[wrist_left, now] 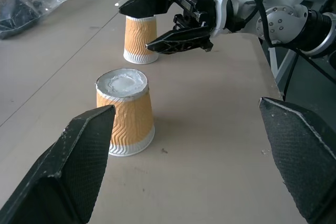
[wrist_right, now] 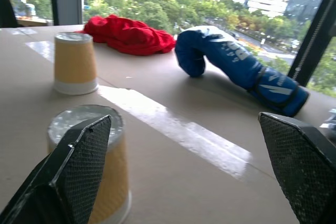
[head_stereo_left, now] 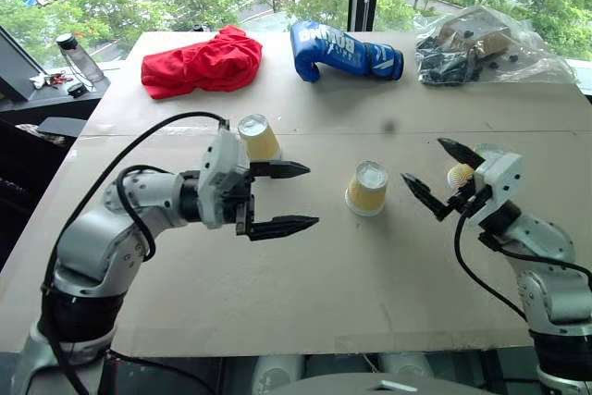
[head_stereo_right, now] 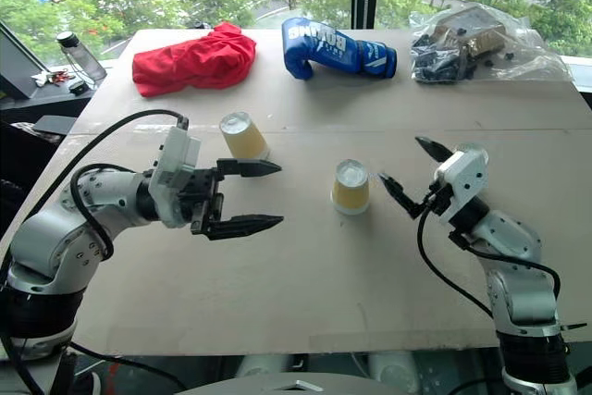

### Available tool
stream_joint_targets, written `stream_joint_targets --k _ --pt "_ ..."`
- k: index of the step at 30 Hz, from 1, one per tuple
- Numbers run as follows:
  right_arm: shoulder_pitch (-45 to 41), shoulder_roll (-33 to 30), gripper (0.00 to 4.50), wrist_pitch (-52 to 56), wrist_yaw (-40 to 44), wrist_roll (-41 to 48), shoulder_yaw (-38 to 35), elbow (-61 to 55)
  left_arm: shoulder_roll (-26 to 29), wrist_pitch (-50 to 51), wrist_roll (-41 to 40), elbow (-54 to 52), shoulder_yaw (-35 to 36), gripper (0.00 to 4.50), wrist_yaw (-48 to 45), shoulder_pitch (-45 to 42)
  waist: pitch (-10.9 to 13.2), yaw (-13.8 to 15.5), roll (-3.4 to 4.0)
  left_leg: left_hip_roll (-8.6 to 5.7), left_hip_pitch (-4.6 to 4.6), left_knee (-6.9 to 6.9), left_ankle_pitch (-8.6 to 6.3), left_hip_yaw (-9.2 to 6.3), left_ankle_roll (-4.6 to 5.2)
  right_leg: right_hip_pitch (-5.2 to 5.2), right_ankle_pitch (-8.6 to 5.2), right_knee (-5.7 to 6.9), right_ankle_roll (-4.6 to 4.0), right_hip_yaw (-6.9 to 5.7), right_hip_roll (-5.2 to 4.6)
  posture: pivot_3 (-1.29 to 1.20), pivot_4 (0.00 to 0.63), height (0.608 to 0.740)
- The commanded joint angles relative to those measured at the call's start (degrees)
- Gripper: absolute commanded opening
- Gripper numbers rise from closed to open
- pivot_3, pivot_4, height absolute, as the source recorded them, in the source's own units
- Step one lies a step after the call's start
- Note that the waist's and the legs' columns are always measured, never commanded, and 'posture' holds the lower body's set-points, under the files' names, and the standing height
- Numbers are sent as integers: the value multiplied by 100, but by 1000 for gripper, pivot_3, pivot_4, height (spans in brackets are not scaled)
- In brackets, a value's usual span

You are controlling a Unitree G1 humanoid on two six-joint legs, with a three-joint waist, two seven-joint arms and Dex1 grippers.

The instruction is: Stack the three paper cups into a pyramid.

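1. Both jaws spread, holding nothing — left gripper [head_stereo_left: 294, 197] and right gripper [head_stereo_left: 438, 176] hover over the table [head_stereo_left: 370, 265].
2. All three cups sit upside down and apart: far-left cup [head_stereo_left: 258, 137], middle cup [head_stereo_left: 367, 188], right cup [wrist_left: 140, 38] just behind the right gripper.
3. Step: building the base, no pair formed yet.
4. Next — likely grasp one cup and set it touching another.

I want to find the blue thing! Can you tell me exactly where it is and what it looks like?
Look at the far edge of the table, by the window. Between the red cloth and the clear plastic bag lies a boxing glove. It is the one shiny blue thing, with white lettering.
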Motion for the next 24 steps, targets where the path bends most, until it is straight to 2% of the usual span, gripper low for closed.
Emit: stream_joint_targets --k 1,7,13,24 --pt "80 63 4429 -345 -595 -307 -464 48 -121 -53 41 73 -94 4500 -57 -266 0 2 0 -2 -1 0 1 -1 -2 0 0 0 0 0 1 0 150 740" --pt "187 295 4429 -246 -1045 -233 -642 263 -259 -142 208 120 -185 4500 -36 -339 0 -18 1 4 -1 0 8 3 -13 -1 0 -1 0 7 12 0 150 740" --pt "90 363 4429 -311 -1304 -248 -788 979 -237 -180 270 26 -145 4500 -29 -221 0 -6 1 7 0 3 4 3 -7 -1 0 2 -1 11 15 0 150 740" --pt "-347 370 4429 -511 -1392 -96 -903 1847 -202 -270 304 -252 9 4500 168 206 0 -12 3 11 2 5 4 8 -6 -1 0 6 -1 18 16 0 150 740"
